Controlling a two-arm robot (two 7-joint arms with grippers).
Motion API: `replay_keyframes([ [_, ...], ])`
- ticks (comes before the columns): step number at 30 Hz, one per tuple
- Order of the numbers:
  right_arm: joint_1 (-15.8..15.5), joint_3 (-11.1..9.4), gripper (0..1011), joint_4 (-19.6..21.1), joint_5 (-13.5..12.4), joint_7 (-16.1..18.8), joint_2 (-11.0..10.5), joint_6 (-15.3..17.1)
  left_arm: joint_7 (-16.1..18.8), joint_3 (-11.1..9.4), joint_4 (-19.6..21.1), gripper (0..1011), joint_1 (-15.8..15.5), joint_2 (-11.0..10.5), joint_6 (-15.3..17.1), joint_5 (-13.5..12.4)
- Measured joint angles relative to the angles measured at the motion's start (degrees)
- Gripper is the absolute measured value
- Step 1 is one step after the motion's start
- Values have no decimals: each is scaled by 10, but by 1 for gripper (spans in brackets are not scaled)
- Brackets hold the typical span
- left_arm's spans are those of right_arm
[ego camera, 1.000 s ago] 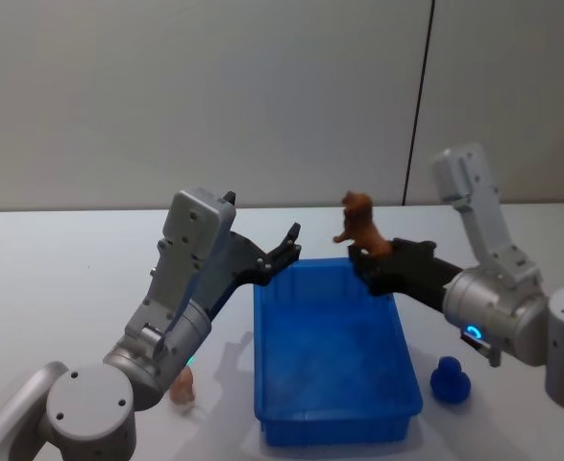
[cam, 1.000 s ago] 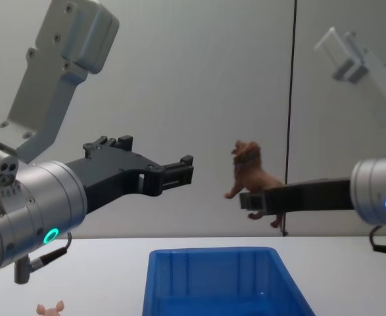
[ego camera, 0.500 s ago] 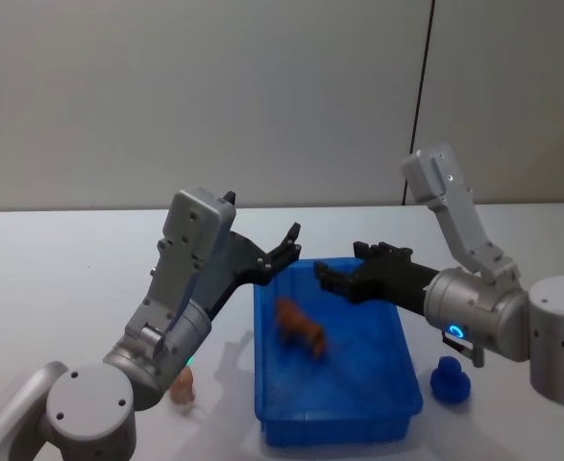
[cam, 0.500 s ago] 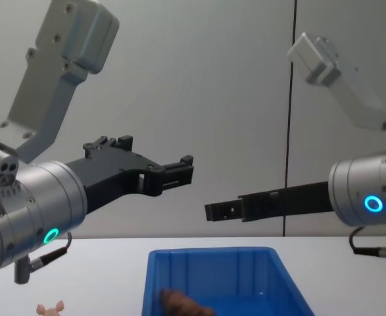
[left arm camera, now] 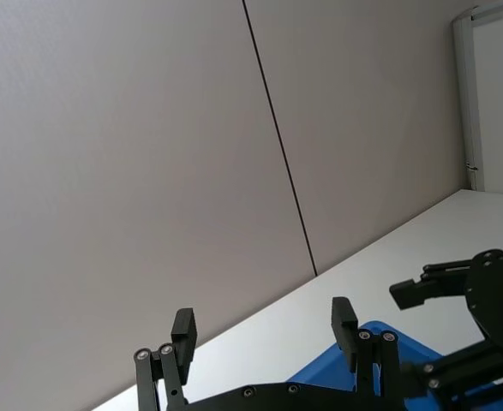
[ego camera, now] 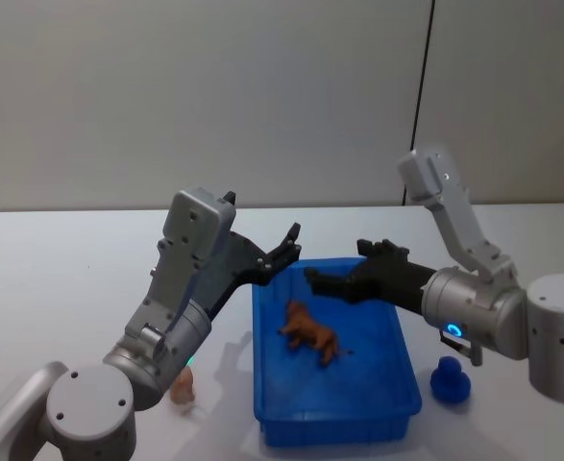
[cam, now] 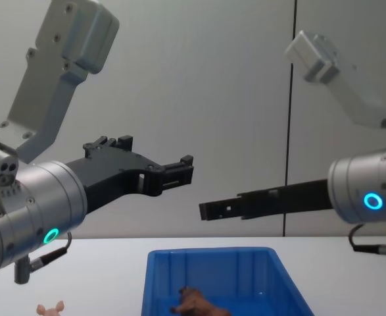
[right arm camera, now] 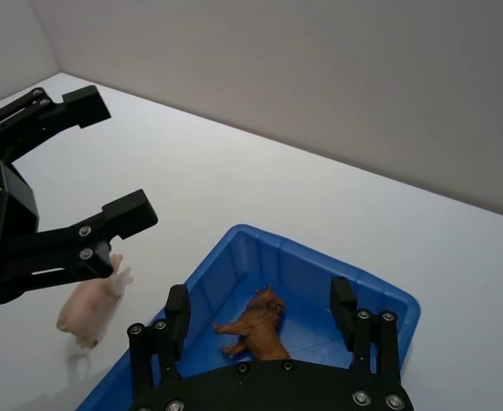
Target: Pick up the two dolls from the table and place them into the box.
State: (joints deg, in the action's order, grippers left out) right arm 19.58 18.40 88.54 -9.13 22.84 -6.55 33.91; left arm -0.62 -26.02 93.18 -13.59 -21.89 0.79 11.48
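Head view: I see the brown doll (ego camera: 310,334) lying inside the box (ego camera: 339,420), about mid-floor. My right gripper (ego camera: 335,262) hangs over its far edge, fingers released, empty. My left gripper (ego camera: 289,245), fingers also apart, is near its far-left corner. The pink doll (ego camera: 183,387) sits on the table (ego camera: 61,279) by the front-left corner, half hidden by my left arm.

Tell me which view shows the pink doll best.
Right wrist view: the pink doll shows clearly on the table beside the box. Head view: the left arm partly hides it. Chest view: just its ears.

Glossy blue plastic box (ego camera: 339,428), matt white table (ego camera: 51,279)
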Motion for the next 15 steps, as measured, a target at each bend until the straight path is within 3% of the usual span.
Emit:
replay_keyframes([
  [8,-16,-13,1001,22,-6,-25,-18,-16,0,0,0,1001,0,0,0,0],
  [15,-54,-34,1001,66,-25,-55,-50,-16,0,0,0,1001,0,0,0,0],
])
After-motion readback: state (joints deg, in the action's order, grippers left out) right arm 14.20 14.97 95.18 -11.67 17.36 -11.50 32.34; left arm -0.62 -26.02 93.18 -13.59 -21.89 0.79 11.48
